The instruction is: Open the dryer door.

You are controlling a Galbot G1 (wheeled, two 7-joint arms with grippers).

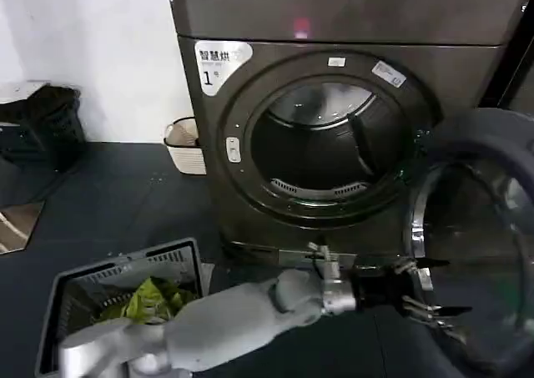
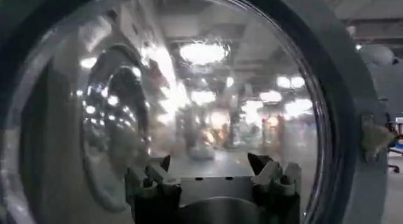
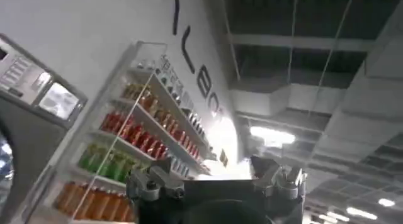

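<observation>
Reaching across the front of the dryer (image 1: 334,136), the left gripper (image 1: 438,304) is holding its jaws spread apart against the lower inner edge of the dryer door (image 1: 480,236), gripping nothing that can be made out. In the left wrist view the left gripper's two fingertips (image 2: 158,176) are standing well apart just in front of the door's glass (image 2: 208,106), which is reflecting ceiling lights and the room. The right gripper (image 3: 217,181) is pointing up toward a ceiling and a wall of stocked shelves (image 3: 145,137), its jaws also gaping with nothing between them.

The dryer door is hanging wide open at the right of the machine, hinged on its right side, showing its dark grey inner face, a shiny chrome rim and dark tinted glass. The drum opening (image 1: 321,148) is lying exposed, dark inside, with its rear wall catching some light.

On the dark floor (image 1: 125,203) at the robot's left, a grey slatted basket (image 1: 75,286) is holding green and yellowish cloth (image 1: 150,299). Farther back, a pale woven basket (image 1: 185,147) is sitting just beside the dryer's left side, against the white wall; its contents cannot be told.
</observation>
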